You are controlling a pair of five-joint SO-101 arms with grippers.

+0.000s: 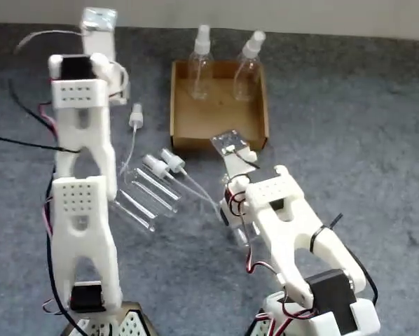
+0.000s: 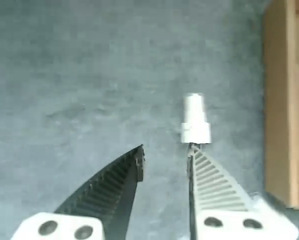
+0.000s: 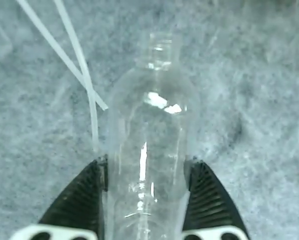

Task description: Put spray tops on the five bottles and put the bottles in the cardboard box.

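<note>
The left claw [image 2: 165,152] hangs released, the spray top [image 2: 195,120] just past one tip (at nine o'clock of the cardboard box [image 1: 178,105]); closing off-centre could flick it away. The right claw [image 3: 145,167] is clenched on an uncapped bottle [image 3: 154,115] at the box's six o'clock.

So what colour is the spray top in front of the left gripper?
The spray top is white, clearest in the left wrist view.
</note>
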